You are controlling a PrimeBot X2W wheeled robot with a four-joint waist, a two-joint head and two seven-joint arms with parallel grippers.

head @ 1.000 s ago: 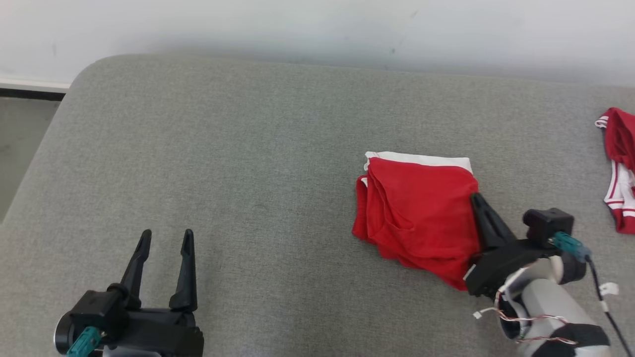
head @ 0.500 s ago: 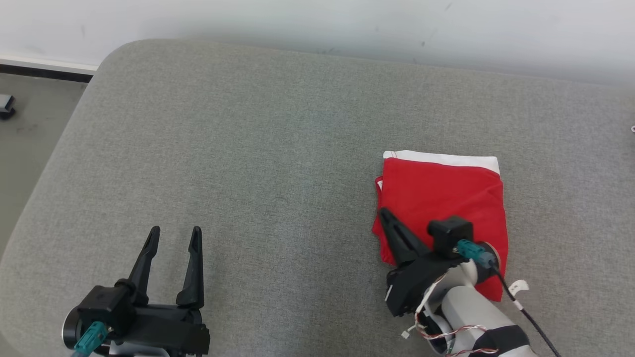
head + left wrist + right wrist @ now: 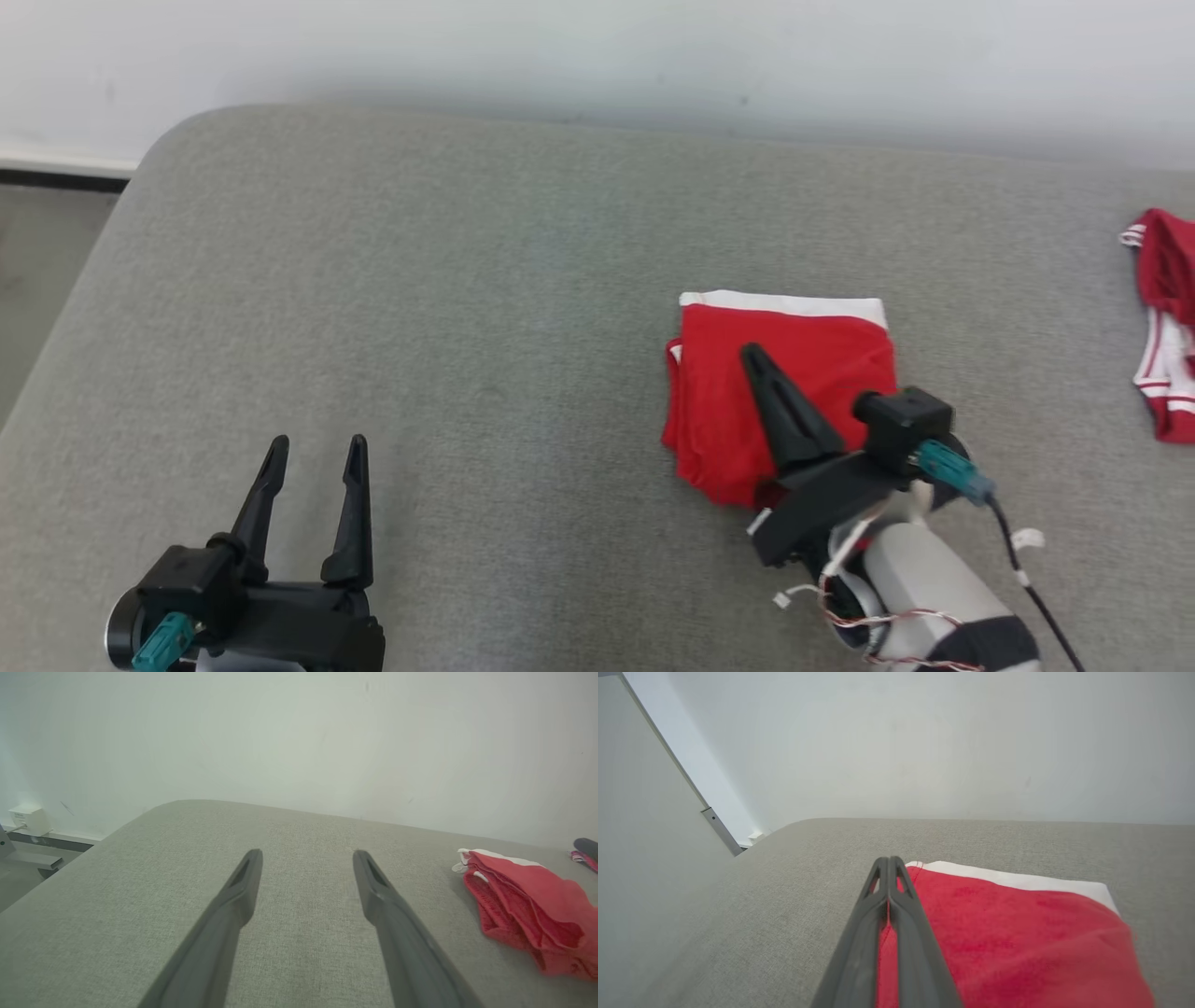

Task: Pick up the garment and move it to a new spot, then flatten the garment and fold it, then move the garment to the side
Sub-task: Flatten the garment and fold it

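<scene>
The right gripper (image 3: 754, 355), fingers together, is moving above the folded garment (image 3: 719, 420); the left gripper (image 3: 316, 441) is idling, fingers apart.

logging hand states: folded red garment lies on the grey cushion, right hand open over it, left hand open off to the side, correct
The right hand is shut, not open: the right wrist view shows its two fingers pressed together. The rest holds: the folded red garment lies on the grey cushion, the left hand open off to the side.
</scene>
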